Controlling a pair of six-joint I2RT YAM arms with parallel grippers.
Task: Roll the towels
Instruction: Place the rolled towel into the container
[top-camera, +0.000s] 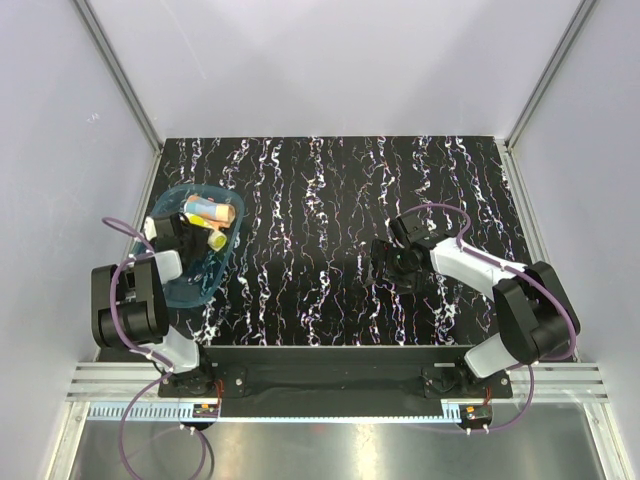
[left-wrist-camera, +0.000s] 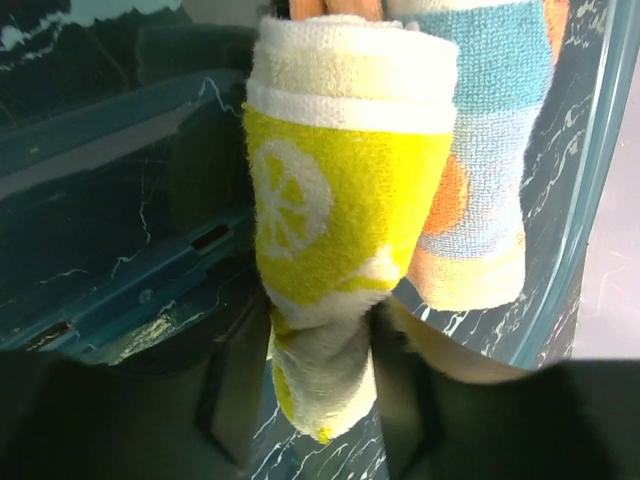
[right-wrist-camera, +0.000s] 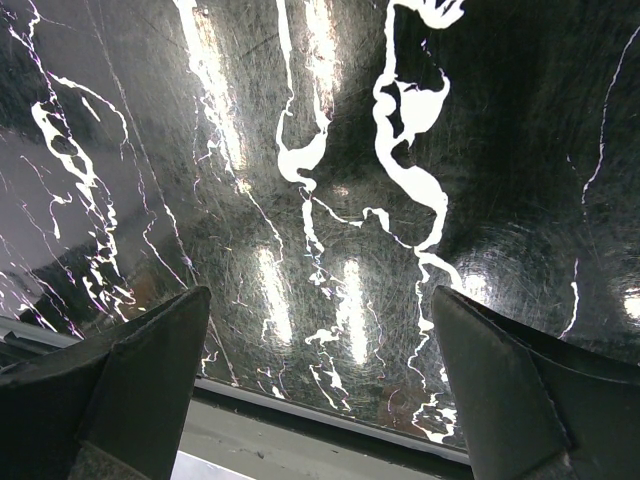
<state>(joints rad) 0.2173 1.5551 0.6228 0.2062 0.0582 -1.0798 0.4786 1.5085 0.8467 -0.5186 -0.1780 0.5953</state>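
Observation:
The yellow towel (left-wrist-camera: 340, 200) is rolled into a tube with a cream band at its far end. It lies in the teal tray (left-wrist-camera: 590, 150). The orange-pink towel (left-wrist-camera: 480, 200), with pale blue patches and an orange dot, lies rolled beside it on the right. My left gripper (left-wrist-camera: 322, 400) is opening around the near end of the yellow roll. In the top view the left gripper (top-camera: 190, 235) is over the tray (top-camera: 190, 290), with the yellow towel (top-camera: 215, 240) and the orange-pink towel (top-camera: 205, 212) inside. My right gripper (top-camera: 385, 262) is open and empty over the table, as the right wrist view (right-wrist-camera: 320, 400) shows.
The black marbled tabletop (top-camera: 330, 200) lies between the two arms. Grey walls and metal frame posts (top-camera: 120, 80) surround it. The table's near edge (right-wrist-camera: 330, 420) runs some way from the right gripper.

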